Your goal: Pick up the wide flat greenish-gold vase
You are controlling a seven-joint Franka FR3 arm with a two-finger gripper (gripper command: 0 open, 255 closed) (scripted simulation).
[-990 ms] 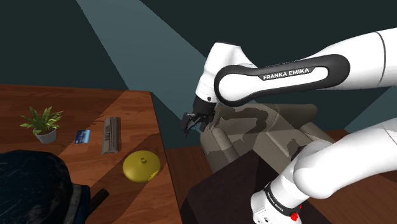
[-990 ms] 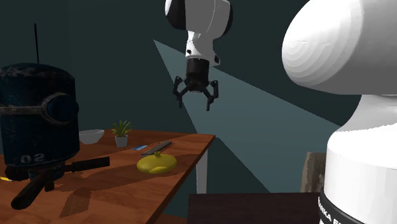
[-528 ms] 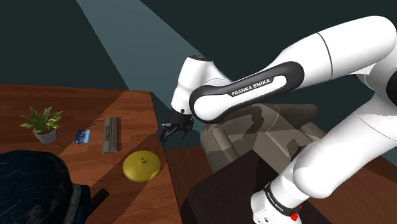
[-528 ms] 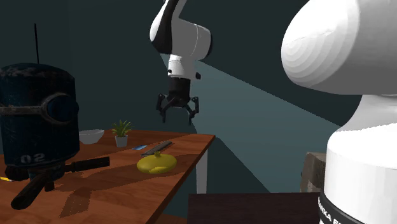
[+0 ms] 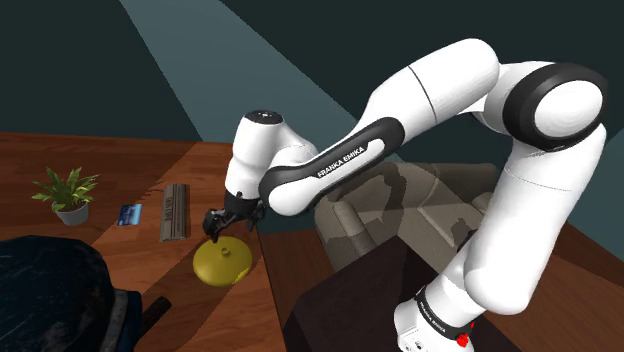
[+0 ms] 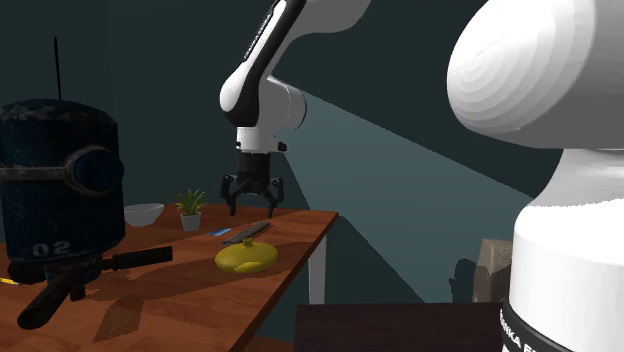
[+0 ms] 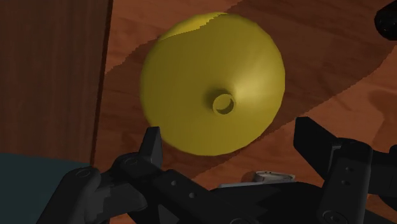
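From the shoulder view, the hand (image 5: 228, 230) hangs just above the vase (image 5: 222, 262). The fingers are spread wide and hold nothing. The vase sits right under the hand on the wooden table (image 5: 100, 170), close to the table's edge.

From the second exterior view, the hand (image 6: 250, 208) is over the vase (image 6: 246, 257), with some air between them. The vase looks low and flat, like a squashed ball with a little neck on top.

From the wrist view, the vase (image 7: 213, 83) lies below the hand (image 7: 232, 135), mostly a bit ahead of the two fingers. It stands upright. Its small neck hole points straight up at the hand. It is round, so no side is longer than another. Its wide way lies flat on the table and its short way goes up and down.

I think the grab could go wrong. The vase is wide and its sides slope, so the fingers might slide off. If the hand goes down off the middle, a finger could bump the top and push the vase toward the table's edge.
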